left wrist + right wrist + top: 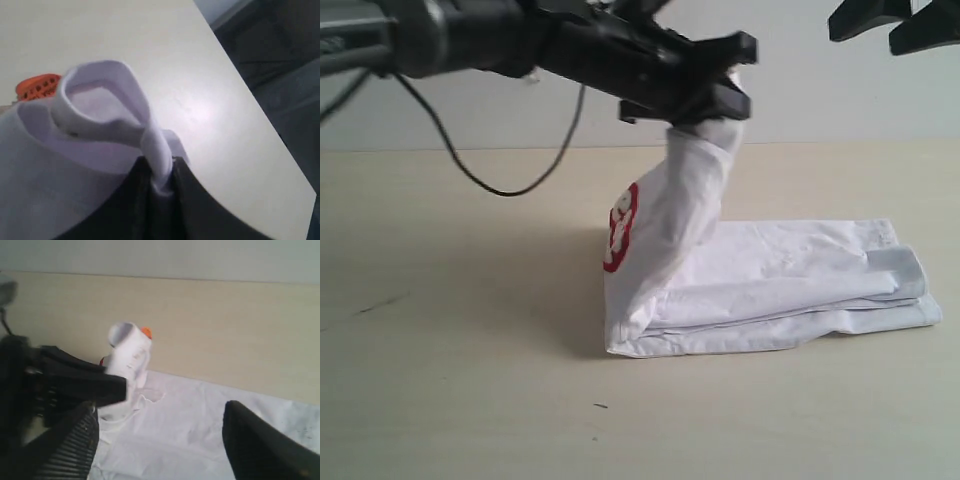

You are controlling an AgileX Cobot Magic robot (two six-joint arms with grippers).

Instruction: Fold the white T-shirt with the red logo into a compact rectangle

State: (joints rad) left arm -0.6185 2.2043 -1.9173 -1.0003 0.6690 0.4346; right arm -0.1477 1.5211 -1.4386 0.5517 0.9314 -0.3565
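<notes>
Because the left hand (pixel 732 78) is pinched tight on the neck band (pixel 145 120) of the white T-shirt (pixel 770 280), that end of the shirt hangs up in the air. The two fingers are squeezed so close that only a thin roll of cloth fits between them. A small orange tag (pixel 37 86) sits just beside the neck band. Below the hand the cloth slants down to the table. The red logo (pixel 620 232) shows on the hanging part, bent around its edge. The rest of the shirt lies flat on the surface (pixel 450 330), already folded into a long strip that runs toward the other arm's side.

The right hand (pixel 892 25) is up high, above the flat end of the shirt. Its fingers are spread wide. It holds nothing and touches nothing.

I think the shirt is light and very soft. It will flop and bend wherever it is not held, and it will not break. It could slide out of a weak pinch, so a thick spot is best to grab, like the neck band or a folded edge. With only one hand holding it, the cloth sags and twists. I think a second hold beside the first would help it lie down flat.
</notes>
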